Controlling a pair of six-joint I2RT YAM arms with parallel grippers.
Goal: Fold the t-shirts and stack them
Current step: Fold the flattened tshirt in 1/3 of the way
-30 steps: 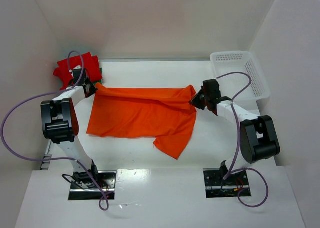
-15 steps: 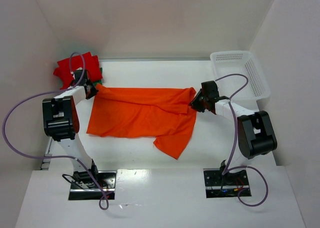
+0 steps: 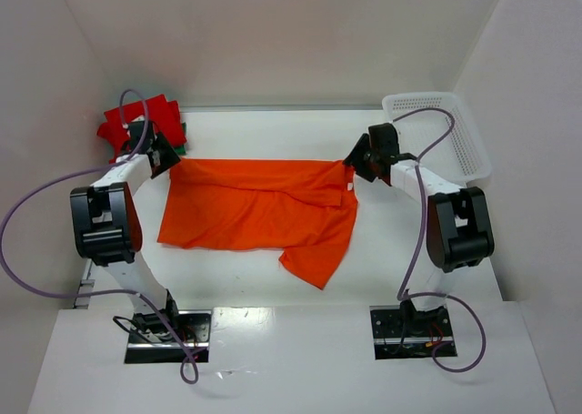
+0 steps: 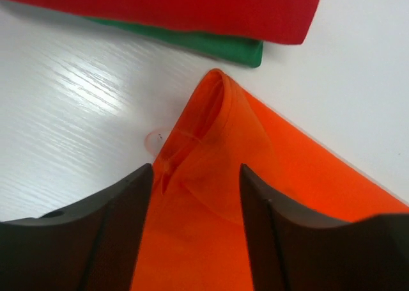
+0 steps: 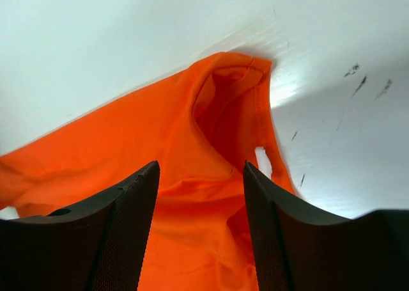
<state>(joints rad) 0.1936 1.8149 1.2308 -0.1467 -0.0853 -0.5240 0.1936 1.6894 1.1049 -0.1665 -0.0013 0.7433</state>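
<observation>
An orange t-shirt (image 3: 259,209) lies spread across the middle of the table, one flap hanging toward the front right. My left gripper (image 3: 171,163) is over its back left corner (image 4: 214,121), open, the cloth loose between the fingers (image 4: 108,233). Over the back right corner (image 5: 233,93) my right gripper (image 3: 355,166) also stands open, gripping nothing. Folded red t-shirt (image 3: 136,123) rests on a green one (image 4: 223,45) at the back left, just beyond the left gripper (image 4: 197,176). In the right wrist view the right gripper (image 5: 201,173) straddles rumpled orange cloth.
A white plastic basket (image 3: 455,127) stands at the back right, beside the right arm. White walls close in the table on the left, back and right. Purple cables loop off both arms.
Both grippers have gone from shut to open and let go of the orange shirt's back corners. The corners have settled on the table, and both wrists have drawn slightly toward the back.
</observation>
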